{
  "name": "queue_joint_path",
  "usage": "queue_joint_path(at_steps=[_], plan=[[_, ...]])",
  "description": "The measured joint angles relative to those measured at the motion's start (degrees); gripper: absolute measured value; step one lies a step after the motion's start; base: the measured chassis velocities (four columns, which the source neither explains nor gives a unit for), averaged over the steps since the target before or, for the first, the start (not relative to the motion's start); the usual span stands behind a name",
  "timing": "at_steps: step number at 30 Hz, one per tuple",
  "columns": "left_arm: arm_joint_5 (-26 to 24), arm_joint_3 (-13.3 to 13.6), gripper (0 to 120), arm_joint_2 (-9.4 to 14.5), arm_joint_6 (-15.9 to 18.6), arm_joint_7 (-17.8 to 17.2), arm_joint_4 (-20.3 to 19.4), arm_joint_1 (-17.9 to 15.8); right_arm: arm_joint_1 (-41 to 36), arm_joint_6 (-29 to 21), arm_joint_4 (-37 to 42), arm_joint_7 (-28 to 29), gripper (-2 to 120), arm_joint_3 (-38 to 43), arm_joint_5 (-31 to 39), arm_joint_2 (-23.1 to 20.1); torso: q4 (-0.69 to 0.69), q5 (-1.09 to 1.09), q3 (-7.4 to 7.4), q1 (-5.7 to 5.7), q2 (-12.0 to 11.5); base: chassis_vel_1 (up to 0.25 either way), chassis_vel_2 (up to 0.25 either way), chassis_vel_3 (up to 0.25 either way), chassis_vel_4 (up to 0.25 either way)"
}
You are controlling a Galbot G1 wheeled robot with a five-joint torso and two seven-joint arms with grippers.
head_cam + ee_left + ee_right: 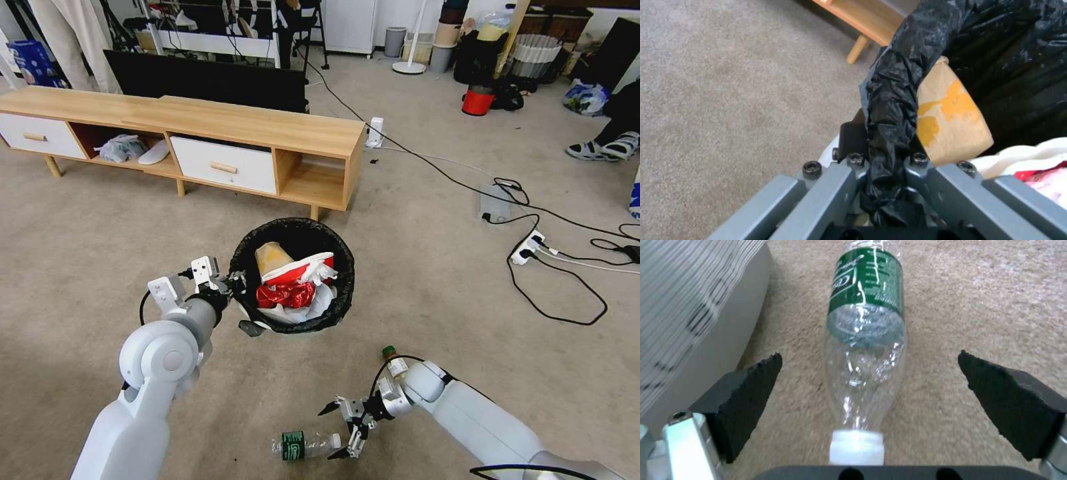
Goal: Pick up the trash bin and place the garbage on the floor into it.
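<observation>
The clear bottle point(865, 340) is lying on the carpet point(433, 280), long axis running straight out from your right claw point(348, 427), cap nearest it, the open pads straddling it. Your left claw point(882, 163) is pinching the trash bin point(293, 277) rim.

We read this as a living-room mockup in a lab: carpet point(80, 220), low TV bench point(200, 137) upper left, but power strips point(527, 248) and cables mid right, stored clutter along the top.
</observation>
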Motion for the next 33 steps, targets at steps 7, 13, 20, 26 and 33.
queue_joint_path(at_steps=[7, 13, 20, 26, 33], plan=[[0.1, 0.0, 3, 0.0, -0.1, 0.1, 0.0, 0.4, 0.4, 0.9, -3.0, -0.4, 100, 0.9, 0.0, 2.3, 0.00, 0.00, 0.00, 0.00, 0.0, 0.000, 0.000, 0.000, 0.000], [0.1, 0.0, 3, 0.0, -0.1, 0.1, 0.0, 0.4, 0.4, 1.4, -4.5, -0.4, 100, 1.2, 0.0, 3.3, 0.00, -0.01, 0.00, 0.00, 0.0, 0.000, 0.000, 0.000, 0.000], [0.2, 0.1, 3, 0.2, -0.1, 0.2, -0.4, 1.0, 0.3, 1.9, -6.3, -0.4, 100, 1.6, -0.2, 4.7, -0.01, 0.00, 0.00, 0.00, 0.0, 0.000, 0.000, 0.000, 0.000], [0.2, 0.0, 3, 0.4, -0.1, 0.2, -0.8, 1.2, 0.2, 2.2, -7.4, -0.4, 100, 1.7, -0.4, 5.3, 0.00, 0.00, 0.00, 0.00, 0.0, 0.000, 0.000, 0.000, 0.000], [0.3, -0.1, 3, 0.5, -0.1, 0.2, -1.2, 1.9, -0.1, 2.5, -9.1, -0.3, 100, 1.9, -1.0, 6.1, 0.00, 0.00, 0.00, 0.00, 0.0, 0.000, 0.000, 0.000, 0.000]])
